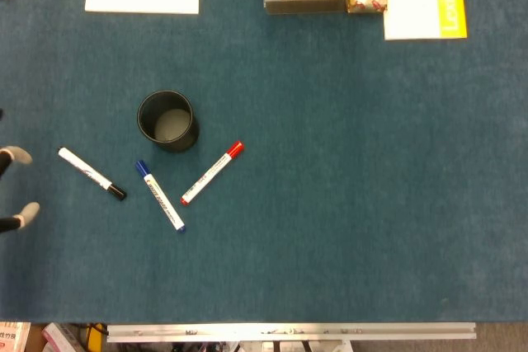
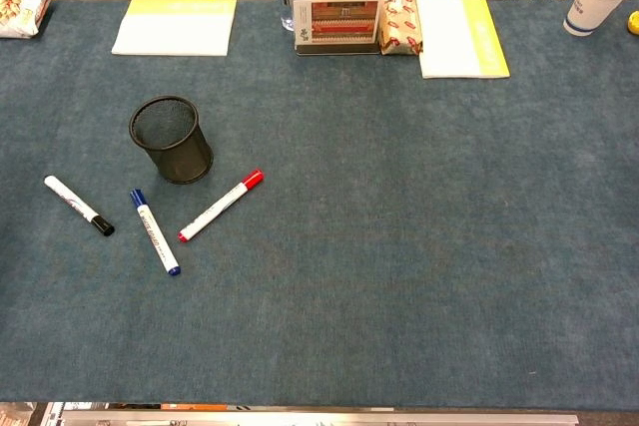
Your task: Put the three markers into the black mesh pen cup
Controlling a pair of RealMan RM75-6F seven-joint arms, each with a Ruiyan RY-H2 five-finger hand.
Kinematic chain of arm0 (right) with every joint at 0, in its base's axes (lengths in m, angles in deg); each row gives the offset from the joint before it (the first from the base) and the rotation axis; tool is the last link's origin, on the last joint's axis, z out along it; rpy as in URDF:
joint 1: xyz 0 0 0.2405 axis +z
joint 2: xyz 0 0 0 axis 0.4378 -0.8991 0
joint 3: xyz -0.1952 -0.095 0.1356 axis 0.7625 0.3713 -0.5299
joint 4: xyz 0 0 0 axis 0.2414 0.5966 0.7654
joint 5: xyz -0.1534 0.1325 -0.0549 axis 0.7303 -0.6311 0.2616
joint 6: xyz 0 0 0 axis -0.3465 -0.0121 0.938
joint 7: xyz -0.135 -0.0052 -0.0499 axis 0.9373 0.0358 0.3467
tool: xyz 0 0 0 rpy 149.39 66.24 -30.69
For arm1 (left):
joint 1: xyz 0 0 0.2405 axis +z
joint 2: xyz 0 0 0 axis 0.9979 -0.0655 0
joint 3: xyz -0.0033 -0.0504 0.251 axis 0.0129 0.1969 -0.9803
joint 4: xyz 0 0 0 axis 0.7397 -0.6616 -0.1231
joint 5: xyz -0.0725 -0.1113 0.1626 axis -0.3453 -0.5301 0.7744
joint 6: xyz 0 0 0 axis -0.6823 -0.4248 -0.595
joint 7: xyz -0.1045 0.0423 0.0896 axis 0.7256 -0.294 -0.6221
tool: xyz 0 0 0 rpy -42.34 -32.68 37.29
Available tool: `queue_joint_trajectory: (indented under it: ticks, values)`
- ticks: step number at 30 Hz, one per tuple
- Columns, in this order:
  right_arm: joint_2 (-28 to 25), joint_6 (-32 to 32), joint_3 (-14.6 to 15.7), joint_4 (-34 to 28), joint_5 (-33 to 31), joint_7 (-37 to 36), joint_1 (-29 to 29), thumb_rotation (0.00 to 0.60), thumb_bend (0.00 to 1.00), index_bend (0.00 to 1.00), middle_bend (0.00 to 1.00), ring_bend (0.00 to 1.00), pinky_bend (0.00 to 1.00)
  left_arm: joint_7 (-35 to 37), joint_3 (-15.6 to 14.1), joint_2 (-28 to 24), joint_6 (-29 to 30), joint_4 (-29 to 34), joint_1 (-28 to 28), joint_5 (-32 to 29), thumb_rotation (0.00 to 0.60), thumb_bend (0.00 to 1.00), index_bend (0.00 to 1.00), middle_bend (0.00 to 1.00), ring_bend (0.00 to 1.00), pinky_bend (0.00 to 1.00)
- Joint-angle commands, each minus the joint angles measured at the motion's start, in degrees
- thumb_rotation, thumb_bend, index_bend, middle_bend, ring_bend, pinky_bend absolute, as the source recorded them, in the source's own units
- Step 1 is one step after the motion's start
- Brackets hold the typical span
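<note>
Only the head view showed the left hand (image 1: 15,190): two fingertips (image 1: 29,212) spread apart at the left edge, holding nothing. Black marker (image 1: 91,174), blue marker (image 1: 159,195) and red marker (image 1: 212,172) lay on the surface (image 1: 346,187). Beyond stood the pen cup (image 1: 167,121).

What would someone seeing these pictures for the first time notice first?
Probably the black mesh pen cup standing upright left of centre on the blue table, with three markers lying loose just in front of it: the black-capped marker furthest left, the blue-capped marker in the middle, the red-capped marker on the right. At the head view's left edge, fingertips of the left hand are just visible.
</note>
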Motion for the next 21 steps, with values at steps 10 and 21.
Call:
queue_joint_trajectory:
  ticks: [10, 21]
  values:
    - [-0.18, -0.35, -0.33, 0.44, -0.27, -0.74, 0.38, 0.6, 0.0, 0.08, 0.15, 0.11, 0.41, 2.71, 0.2, 3.18, -4.19, -3.27, -2.8, 0.73, 0.6, 0.01, 0.4, 0.0, 0.0, 0.0]
    - [-0.19, -0.37, -0.29, 0.72, -0.27, -1.13, 0.47, 0.6, 0.0, 0.08, 0.16, 0.11, 0.41, 4.57, -1.09, 3.24, -9.74, -2.64, -5.15, 0.11, 0.6, 0.12, 0.4, 0.0, 0.0, 0.0]
